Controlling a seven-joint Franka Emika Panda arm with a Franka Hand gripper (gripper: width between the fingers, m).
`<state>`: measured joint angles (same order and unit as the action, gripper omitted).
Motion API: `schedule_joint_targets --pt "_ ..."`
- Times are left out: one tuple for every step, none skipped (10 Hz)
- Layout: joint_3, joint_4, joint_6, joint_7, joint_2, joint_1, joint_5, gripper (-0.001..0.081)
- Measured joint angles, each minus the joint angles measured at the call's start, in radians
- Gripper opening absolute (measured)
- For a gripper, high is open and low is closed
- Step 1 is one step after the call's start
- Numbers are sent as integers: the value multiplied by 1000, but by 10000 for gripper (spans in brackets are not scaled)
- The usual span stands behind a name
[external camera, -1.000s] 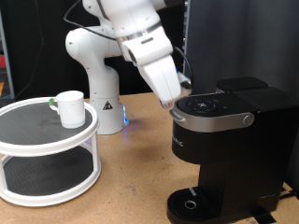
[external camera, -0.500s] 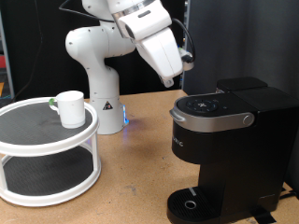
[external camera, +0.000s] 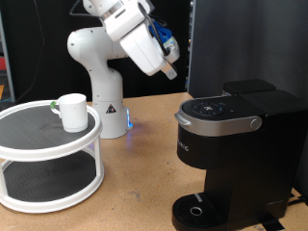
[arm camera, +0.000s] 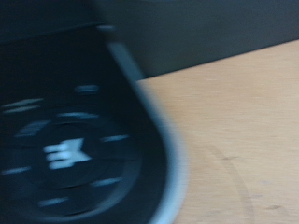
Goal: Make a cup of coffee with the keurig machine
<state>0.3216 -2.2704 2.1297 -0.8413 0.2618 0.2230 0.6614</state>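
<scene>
The white cup stands on the top tier of a round white stand at the exterior view's left. The black keurig machine stands at the right with its lid down, its silver-grey handle at the front and its drip tray bare. My gripper hangs in the air above and to the left of the machine, touching nothing. No fingers show in the wrist view, which looks down, blurred, on the machine's button panel and its silver rim.
The robot's white base stands behind on the wooden table, between stand and machine. The stand has a lower tier. A dark panel rises behind the machine.
My gripper has risen from the machine's top panel. The cup and the machine have not moved.
</scene>
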Motion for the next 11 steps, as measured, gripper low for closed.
schedule_joint_targets --pt "12 -1 -70 -1 21 -6 -9 7" --pt "8 -4 -41 6 19 -6 -9 7" --pt "8 -11 -16 0 20 -5 26 7" --pt "16 -22 -24 -30 30 -5 65 7" --pt "35 -35 -88 -68 51 -6 72 7" --pt "60 -44 -173 -110 75 -7 68 7" --pt "84 -47 -265 -154 96 -10 48 7" --pt "107 -47 -352 -192 115 -14 16 7" --pt "127 -48 -424 -226 134 -20 -18 7" --pt "143 -49 -476 -249 153 -28 -47 7" --pt "150 -62 -494 -259 178 -33 -58 7"
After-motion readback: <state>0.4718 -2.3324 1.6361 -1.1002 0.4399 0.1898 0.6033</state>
